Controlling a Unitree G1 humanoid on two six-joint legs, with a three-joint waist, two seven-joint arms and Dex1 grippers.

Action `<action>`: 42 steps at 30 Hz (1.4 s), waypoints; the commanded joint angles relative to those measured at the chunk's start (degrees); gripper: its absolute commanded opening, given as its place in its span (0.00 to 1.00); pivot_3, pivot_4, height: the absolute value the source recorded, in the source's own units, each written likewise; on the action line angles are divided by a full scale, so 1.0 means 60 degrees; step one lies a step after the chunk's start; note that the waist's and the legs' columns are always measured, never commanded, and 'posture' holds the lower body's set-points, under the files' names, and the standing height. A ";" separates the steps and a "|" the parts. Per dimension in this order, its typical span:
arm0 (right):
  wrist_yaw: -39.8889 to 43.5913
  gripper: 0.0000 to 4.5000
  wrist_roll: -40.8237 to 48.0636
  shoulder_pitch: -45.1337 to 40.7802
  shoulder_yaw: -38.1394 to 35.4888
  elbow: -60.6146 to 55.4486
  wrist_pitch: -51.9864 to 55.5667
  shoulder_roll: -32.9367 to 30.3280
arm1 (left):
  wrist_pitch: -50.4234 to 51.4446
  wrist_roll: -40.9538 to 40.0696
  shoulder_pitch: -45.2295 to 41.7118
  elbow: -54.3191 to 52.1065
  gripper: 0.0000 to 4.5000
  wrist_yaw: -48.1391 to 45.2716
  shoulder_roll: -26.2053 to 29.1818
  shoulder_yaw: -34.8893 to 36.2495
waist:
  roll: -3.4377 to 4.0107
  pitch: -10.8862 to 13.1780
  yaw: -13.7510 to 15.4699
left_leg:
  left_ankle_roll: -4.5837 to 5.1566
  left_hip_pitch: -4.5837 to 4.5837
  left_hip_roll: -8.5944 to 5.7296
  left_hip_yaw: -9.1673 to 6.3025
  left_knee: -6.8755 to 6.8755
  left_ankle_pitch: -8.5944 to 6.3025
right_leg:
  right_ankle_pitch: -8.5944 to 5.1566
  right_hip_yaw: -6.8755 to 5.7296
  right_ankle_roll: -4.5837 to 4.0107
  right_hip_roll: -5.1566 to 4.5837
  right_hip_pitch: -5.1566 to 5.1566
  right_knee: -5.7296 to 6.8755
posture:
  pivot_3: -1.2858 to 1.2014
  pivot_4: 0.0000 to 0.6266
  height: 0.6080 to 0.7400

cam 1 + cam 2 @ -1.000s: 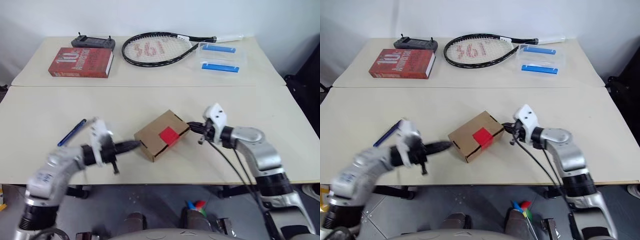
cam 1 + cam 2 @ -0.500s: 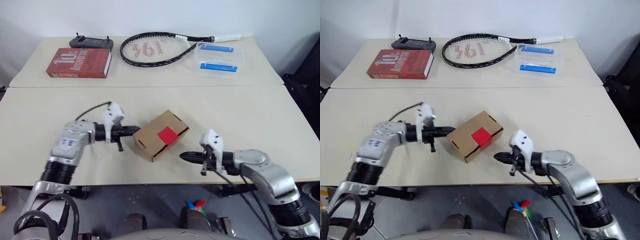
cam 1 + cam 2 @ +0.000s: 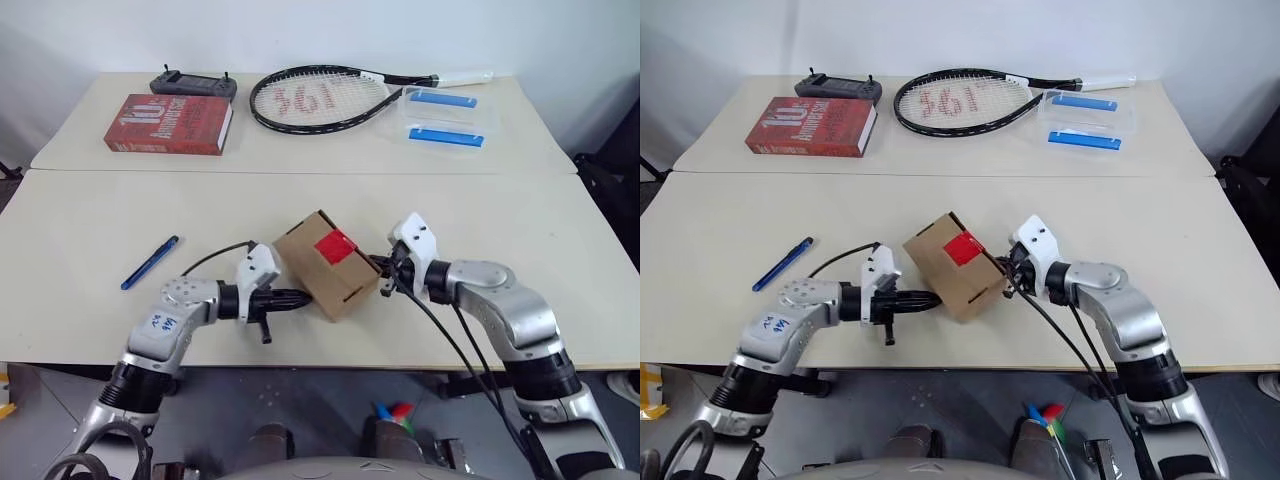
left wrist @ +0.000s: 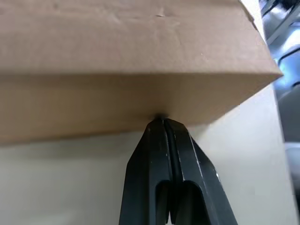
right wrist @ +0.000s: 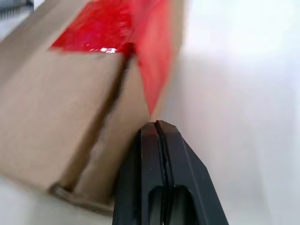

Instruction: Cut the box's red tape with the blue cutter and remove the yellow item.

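Note:
The brown box (image 3: 322, 268) sits mid-table, its red tape (image 3: 333, 246) folded over a top edge. My left gripper (image 3: 303, 296) is shut, its tips pressed against the box's near left side (image 4: 140, 93). The right gripper (image 3: 378, 265) is shut too, its tips touching the box's right side just under the tape (image 5: 150, 70). The box is wedged between the two and looks slightly tipped. The blue cutter (image 3: 150, 262) lies on the table just beyond the left forearm. The yellow item is hidden.
On the far table lie a red book (image 3: 165, 124), a dark handheld controller (image 3: 193, 85), a tennis racket (image 3: 320, 98) and clear containers with blue strips (image 3: 445, 117). A seam (image 3: 300, 172) joins the two tables. The near edge runs just behind my forearms.
The right gripper came up from the table's front edge to the box's right side. The left gripper dropped to the box's near left side. The box has turned between them.

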 commanded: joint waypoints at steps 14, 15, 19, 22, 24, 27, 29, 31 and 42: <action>0.1757 0.00 -0.0940 -0.0942 0.0092 0.2124 -0.1741 -0.0676 | 0.0735 -0.0243 0.0568 -0.1594 0.01 0.1164 -0.0420 -0.0026 | 0.0001 0.0000 -0.0135 | -0.0002 -0.0001 0.0001 0.0003 0.0001 0.0000 | 0.0001 0.0000 0.0001 0.0000 0.0001 -0.0007 | 0.52 0.24 1.00; 0.1733 0.00 -0.0944 -0.0789 0.0010 0.2022 -0.1787 -0.0753 | 0.0699 -0.0281 0.0623 -0.1568 0.01 0.1106 -0.0303 0.0075 | 0.0001 0.0000 -0.0136 | -0.0002 0.0000 0.0002 0.0003 0.0000 0.0000 | 0.0001 0.0000 0.0001 0.0000 0.0001 -0.0007 | 0.52 0.24 1.00; 0.1387 0.00 -0.0950 -0.0349 -0.0651 0.1839 -0.3166 -0.0758 | 0.0025 -0.0555 0.0813 -0.1619 0.01 0.0724 -0.0015 0.0512 | 0.0001 0.0000 -0.0134 | -0.0005 0.0000 0.0003 0.0005 0.0000 -0.0002 | 0.0001 -0.0001 0.0001 0.0000 0.0002 -0.0009 | 0.52 0.24 1.00; 0.1645 0.04 0.0124 0.0221 -0.1854 0.0925 -0.2751 -0.1071 | -0.0116 -0.1632 0.1171 -0.1844 0.00 0.0004 0.0688 0.2131 | 0.0002 0.0002 -0.0129 | -0.0006 -0.0002 0.0003 0.0006 0.0001 -0.0003 | 0.0001 0.0000 0.0001 -0.0001 0.0001 -0.0012 | 0.52 0.24 1.00; 0.2192 0.12 0.1009 0.0730 -0.2687 0.0144 -0.2677 -0.1410 | 0.0199 -0.2410 0.1513 -0.1808 0.00 -0.0356 0.1329 0.3352 | 0.0006 0.0005 -0.0127 | -0.0012 -0.0004 0.0016 0.0003 -0.0002 -0.0006 | 0.0001 -0.0004 0.0001 0.0004 -0.0003 -0.0013 | 0.52 0.24 1.00; 0.2901 0.34 0.2403 0.1533 -0.3766 -0.0762 -0.2225 -0.1916 | -0.0672 -0.2510 0.2535 -0.0912 0.13 -0.1081 0.2429 0.5272 | 0.0010 0.0005 -0.0146 | -0.0016 0.0000 0.0036 0.0013 -0.0008 -0.0021 | -0.0001 -0.0008 -0.0002 0.0022 0.0000 -0.0029 | 0.52 0.24 1.00; 0.3154 0.51 0.2895 0.2014 -0.4252 -0.1233 -0.2203 -0.2154 | -0.1155 -0.2536 0.3135 -0.0059 0.27 -0.1372 0.2857 0.6514 | 0.0016 0.0005 -0.0173 | -0.0016 0.0023 0.0045 0.0035 -0.0010 -0.0037 | -0.0001 -0.0006 -0.0002 0.0024 0.0009 -0.0030 | 0.52 0.24 1.00; 0.3041 0.66 0.3036 0.2349 -0.4359 -0.1641 -0.2111 -0.2298 | -0.1673 -0.2330 0.3677 0.0668 0.40 -0.1577 0.3197 0.7174 | 0.0015 0.0007 -0.0163 | -0.0021 0.0027 0.0066 0.0041 -0.0009 -0.0049 | -0.0004 -0.0006 -0.0009 0.0045 0.0007 -0.0030 | 0.52 0.24 1.00; 0.3997 1.00 0.4390 0.3703 -0.4098 -0.3501 -0.3505 -0.1410 | -0.4151 -0.1761 0.6278 0.7363 0.99 -0.1035 0.4959 1.1295 | -0.0011 0.0015 -0.0162 | -0.0003 0.0035 0.0088 0.0087 -0.0002 -0.0107 | -0.0006 -0.0008 -0.0013 0.0050 -0.0008 -0.0034 | 0.52 0.24 1.00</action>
